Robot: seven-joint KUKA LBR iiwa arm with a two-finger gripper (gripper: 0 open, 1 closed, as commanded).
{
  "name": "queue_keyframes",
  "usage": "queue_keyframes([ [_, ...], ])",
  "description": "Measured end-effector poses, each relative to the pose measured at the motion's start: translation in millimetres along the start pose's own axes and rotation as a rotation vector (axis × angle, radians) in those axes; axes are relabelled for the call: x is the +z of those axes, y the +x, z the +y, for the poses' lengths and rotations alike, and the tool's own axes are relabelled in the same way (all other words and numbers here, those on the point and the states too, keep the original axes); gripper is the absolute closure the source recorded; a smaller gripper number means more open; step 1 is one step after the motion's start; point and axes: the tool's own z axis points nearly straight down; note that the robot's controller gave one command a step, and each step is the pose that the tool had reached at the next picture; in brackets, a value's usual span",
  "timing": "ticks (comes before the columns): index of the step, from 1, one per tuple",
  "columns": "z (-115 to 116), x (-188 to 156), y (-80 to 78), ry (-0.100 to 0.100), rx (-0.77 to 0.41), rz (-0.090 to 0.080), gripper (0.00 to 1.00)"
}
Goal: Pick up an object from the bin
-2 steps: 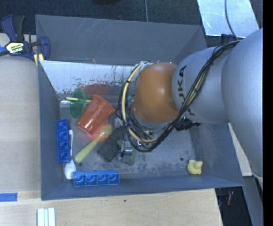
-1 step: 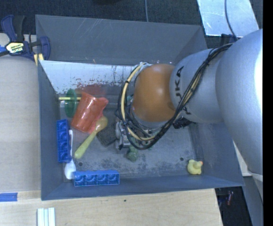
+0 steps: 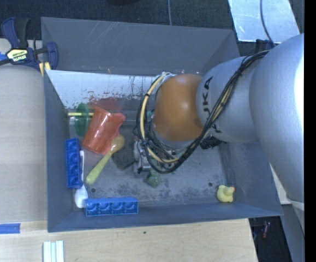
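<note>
Mid-grasp, I judge: my gripper (image 3: 144, 168) hangs low at the middle of the bin (image 3: 190, 187), just above a small dark-green lump (image 3: 154, 180) near the yellow spoon (image 3: 103, 161); claw state I cannot tell, and next comes a confirmed grip and a straight lift.

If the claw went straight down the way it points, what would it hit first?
Probably the small dark green thing just below the claw. Depth is unclear, so it might miss it and meet the bin floor instead.
</note>
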Motion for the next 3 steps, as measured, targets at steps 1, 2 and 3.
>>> queue_keyframes([
  [1, -2, -64, 6.5, 0.002, -0.033, 0.006, 1.00],
  [2, -30, -135, 8.7, 0.001, 0.036, 0.000, 0.00],
  [3, -29, -135, 8.8, 0.001, 0.036, 0.000, 0.00],
])
